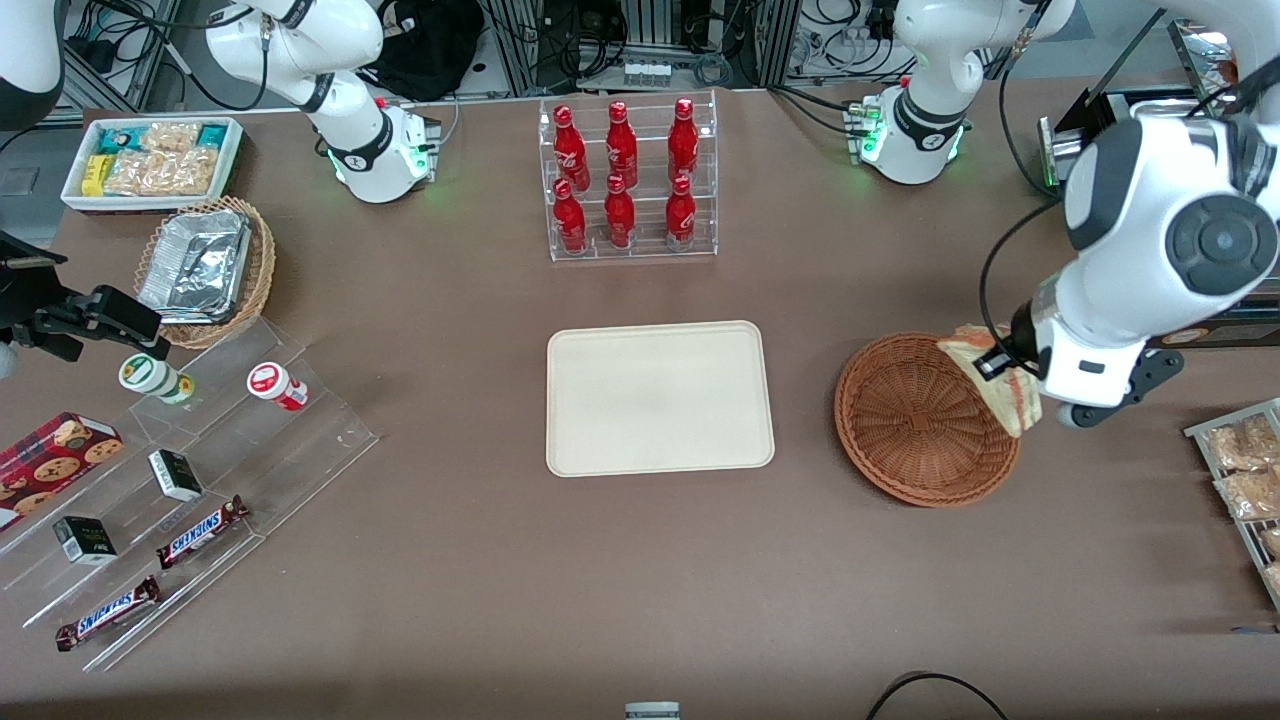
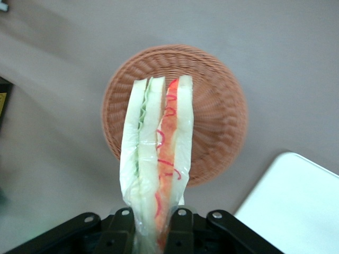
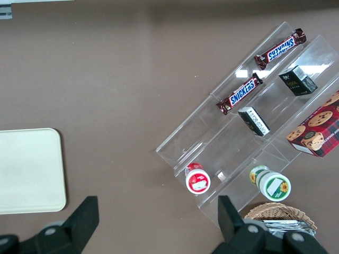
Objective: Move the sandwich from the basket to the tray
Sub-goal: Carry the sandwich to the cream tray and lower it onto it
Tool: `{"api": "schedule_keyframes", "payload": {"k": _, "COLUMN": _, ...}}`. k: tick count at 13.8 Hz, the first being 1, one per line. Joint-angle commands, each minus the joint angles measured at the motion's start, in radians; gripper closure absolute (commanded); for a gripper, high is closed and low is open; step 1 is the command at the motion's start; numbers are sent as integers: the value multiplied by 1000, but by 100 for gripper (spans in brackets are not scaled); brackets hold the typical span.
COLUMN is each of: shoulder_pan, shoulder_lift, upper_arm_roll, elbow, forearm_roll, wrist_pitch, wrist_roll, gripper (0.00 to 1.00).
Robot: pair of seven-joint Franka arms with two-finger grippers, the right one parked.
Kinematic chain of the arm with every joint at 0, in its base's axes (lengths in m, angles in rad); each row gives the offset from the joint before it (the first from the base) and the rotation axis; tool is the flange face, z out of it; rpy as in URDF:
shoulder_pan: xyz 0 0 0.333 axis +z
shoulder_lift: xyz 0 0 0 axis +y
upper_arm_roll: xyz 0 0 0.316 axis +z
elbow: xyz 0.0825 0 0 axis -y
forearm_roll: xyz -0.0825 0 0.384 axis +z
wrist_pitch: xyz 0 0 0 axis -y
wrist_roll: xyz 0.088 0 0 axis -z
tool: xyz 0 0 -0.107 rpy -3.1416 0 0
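Observation:
My left gripper (image 1: 1005, 375) is shut on the sandwich (image 2: 157, 153), a clear-wrapped wedge of white bread with green and red filling on its edge. It holds the sandwich (image 1: 990, 378) lifted above the rim of the reddish-brown wicker basket (image 1: 905, 415), at the edge toward the working arm's end. In the left wrist view the basket (image 2: 217, 106) lies below the sandwich and holds nothing else. The cream tray (image 1: 659, 398) lies flat at the table's middle, beside the basket, and is bare. A corner of the tray (image 2: 291, 206) shows in the left wrist view.
A clear rack of red bottles (image 1: 627, 180) stands farther from the camera than the tray. A wire rack of snack packets (image 1: 1245, 470) sits toward the working arm's end. A tan basket with foil trays (image 1: 205, 265), a white snack bin (image 1: 150, 160) and an acrylic shelf (image 1: 180, 490) lie toward the parked arm's end.

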Motion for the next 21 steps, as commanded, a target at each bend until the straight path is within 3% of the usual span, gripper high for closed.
{"api": "schedule_keyframes", "payload": {"k": 1, "shoulder_pan": -53, "shoulder_lift": 40, "upper_arm_roll": -93, "elbow": 49, "forearm_roll": 10, "wrist_pitch": -22, "wrist_roll": -111, "gripper": 92}}
{"api": "schedule_keyframes", "payload": {"k": 3, "shoulder_pan": -163, "shoulder_lift": 83, "upper_arm_roll": -101, "elbow": 81, "forearm_roll": 16, "wrist_pitch": -17, "wrist_roll": -153, "gripper": 92}}
{"api": "schedule_keyframes", "payload": {"k": 6, "shoulder_pan": -320, "shoulder_lift": 197, "upper_arm_roll": -101, "elbow": 156, "forearm_roll": 99, "wrist_pitch": -14, "wrist_roll": -284, "gripper": 92}}
{"api": "schedule_keyframes", "payload": {"k": 10, "shoulder_pan": -457, "shoulder_lift": 315, "upper_arm_roll": -101, "elbow": 196, "forearm_roll": 101, "wrist_pitch": 62, "wrist_roll": -296, "gripper": 92}}
{"api": "schedule_keyframes", "payload": {"k": 14, "shoulder_pan": -537, "shoulder_lift": 401, "upper_arm_roll": -98, "elbow": 193, "forearm_roll": 146, "wrist_pitch": 198, "wrist_roll": -296, "gripper": 91}}
{"api": "schedule_keyframes", "payload": {"k": 21, "shoulder_pan": -564, "shoulder_lift": 569, "upper_arm_roll": -92, "elbow": 207, "forearm_roll": 217, "wrist_pitch": 389, "wrist_roll": -289, "gripper": 90}}
